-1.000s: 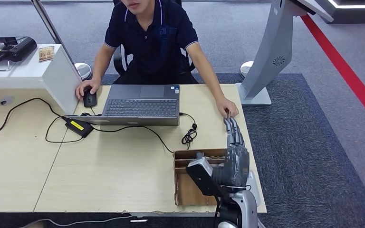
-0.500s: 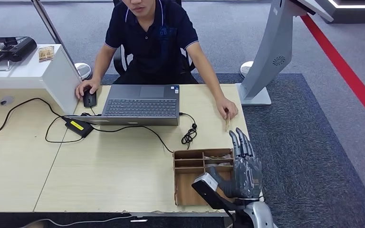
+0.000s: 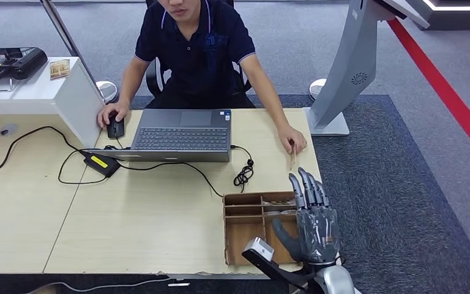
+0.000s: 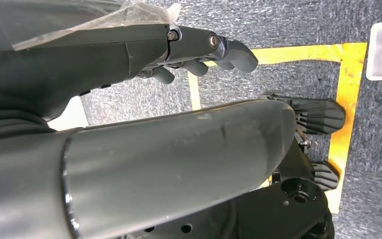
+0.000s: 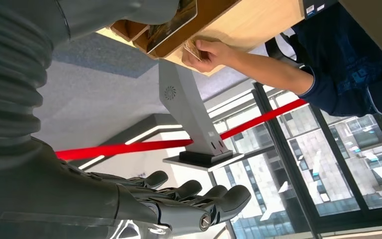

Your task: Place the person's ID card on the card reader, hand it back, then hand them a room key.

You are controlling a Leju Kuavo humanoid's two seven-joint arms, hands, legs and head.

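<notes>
The right hand [image 3: 314,222] hovered spread and empty while the person's hand [image 3: 293,138] held a card [image 3: 292,155], suggesting a handover finished.

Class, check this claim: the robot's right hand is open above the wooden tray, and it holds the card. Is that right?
Not quite. The right hand is open above the wooden tray but holds nothing; the person's hand holds the card, as the head view shows.

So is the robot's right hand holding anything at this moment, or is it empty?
Empty: the right hand hangs open over the wooden organizer, fingers spread straight, nothing between them.
</notes>
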